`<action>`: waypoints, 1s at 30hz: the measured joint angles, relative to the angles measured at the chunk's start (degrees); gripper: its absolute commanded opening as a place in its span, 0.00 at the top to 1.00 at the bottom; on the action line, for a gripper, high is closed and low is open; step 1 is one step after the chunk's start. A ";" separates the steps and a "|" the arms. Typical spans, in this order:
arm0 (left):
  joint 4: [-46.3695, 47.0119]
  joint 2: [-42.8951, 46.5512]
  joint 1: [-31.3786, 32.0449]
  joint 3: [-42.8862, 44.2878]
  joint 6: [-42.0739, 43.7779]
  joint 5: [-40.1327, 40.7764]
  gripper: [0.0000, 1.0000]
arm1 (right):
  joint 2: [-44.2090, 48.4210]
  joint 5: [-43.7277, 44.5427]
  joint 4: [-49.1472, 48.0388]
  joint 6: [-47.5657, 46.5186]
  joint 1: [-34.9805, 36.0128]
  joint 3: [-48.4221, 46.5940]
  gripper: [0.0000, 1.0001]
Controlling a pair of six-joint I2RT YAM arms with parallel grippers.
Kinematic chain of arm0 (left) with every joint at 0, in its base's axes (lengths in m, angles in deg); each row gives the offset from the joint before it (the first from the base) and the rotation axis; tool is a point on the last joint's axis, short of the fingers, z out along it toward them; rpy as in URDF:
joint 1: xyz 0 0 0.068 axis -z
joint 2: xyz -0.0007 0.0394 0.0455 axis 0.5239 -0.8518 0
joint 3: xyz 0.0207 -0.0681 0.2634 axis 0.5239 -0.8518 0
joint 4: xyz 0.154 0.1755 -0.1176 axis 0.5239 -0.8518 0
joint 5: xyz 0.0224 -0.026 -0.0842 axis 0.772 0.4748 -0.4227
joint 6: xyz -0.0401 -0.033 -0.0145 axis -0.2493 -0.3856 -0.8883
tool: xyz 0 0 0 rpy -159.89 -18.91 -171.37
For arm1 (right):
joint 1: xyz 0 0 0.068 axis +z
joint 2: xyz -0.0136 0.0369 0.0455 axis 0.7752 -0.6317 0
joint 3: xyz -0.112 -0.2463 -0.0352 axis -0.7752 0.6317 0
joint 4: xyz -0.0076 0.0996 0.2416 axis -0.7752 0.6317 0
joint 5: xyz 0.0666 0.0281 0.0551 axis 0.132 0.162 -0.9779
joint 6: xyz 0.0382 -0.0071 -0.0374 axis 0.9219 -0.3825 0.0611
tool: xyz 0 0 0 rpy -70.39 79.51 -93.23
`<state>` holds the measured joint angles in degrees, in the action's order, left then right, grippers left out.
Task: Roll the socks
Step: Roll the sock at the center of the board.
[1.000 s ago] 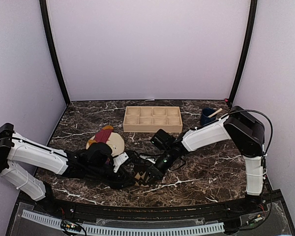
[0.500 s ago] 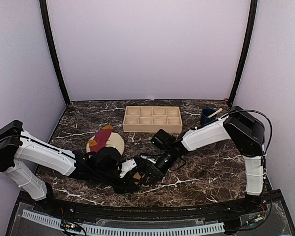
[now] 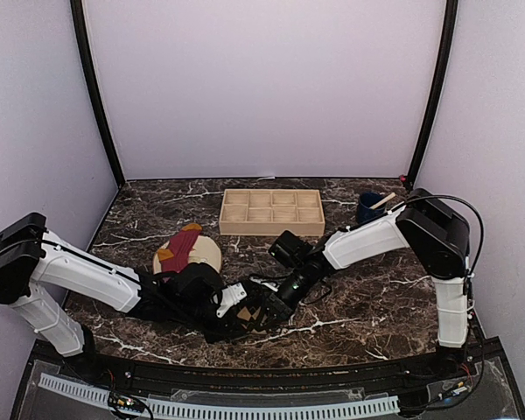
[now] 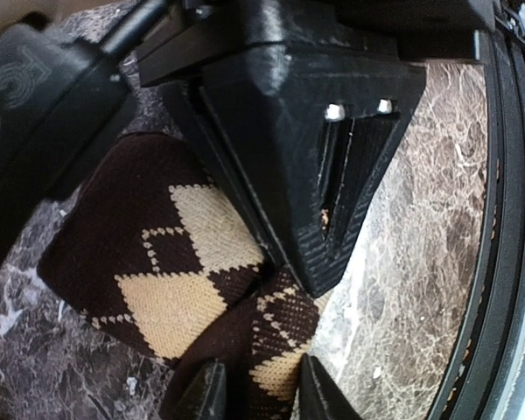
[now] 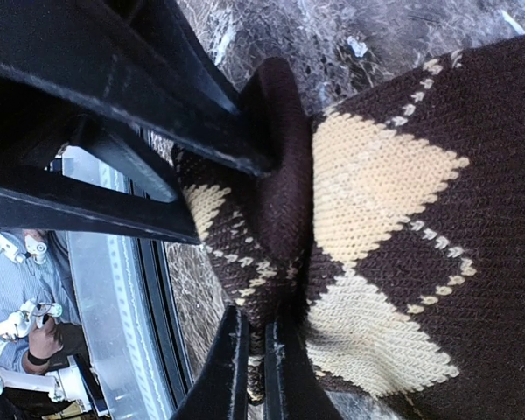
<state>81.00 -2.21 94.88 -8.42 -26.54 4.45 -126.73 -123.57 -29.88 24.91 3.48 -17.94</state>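
Observation:
The black and tan argyle sock (image 3: 252,313) lies bunched on the marble near the table's front edge, between my two grippers. My left gripper (image 3: 236,306) is closing on a fold of it; in the left wrist view its fingertips (image 4: 206,394) sit on either side of the sock (image 4: 171,262). My right gripper (image 3: 269,306) pinches the sock's edge (image 5: 394,219) from the opposite side, its jaws nearly together (image 5: 255,367). The magenta-purple sock with orange stripes (image 3: 182,245) lies on the beige plate (image 3: 210,255), behind the left arm.
A wooden compartment tray (image 3: 272,211) stands at the back centre. A dark blue cup with a stick (image 3: 370,207) is at the back right. A black rail (image 4: 507,262) runs along the table's front edge, close to the sock.
My left arm has slid right, closing on the right gripper, so the sock is more covered and more of the plate shows. The right arm has hardly moved.

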 measured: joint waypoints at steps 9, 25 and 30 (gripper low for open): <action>-0.72 -1.51 0.00 1.16 0.85 -1.53 0.96 | 0.00 -0.24 0.57 -0.17 0.00 0.00 1.00; -4.44 -3.45 -0.81 4.11 -0.52 -8.72 1.00 | 1.55 -0.66 -3.85 2.84 -0.59 4.11 0.76; -4.59 -3.48 -3.63 4.13 -1.68 -13.05 1.00 | 2.73 -0.63 -7.34 4.20 -0.94 6.54 0.76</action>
<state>76.41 -5.69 91.25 -4.29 -28.22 -8.60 -124.00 -124.20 -37.22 29.11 2.54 -11.41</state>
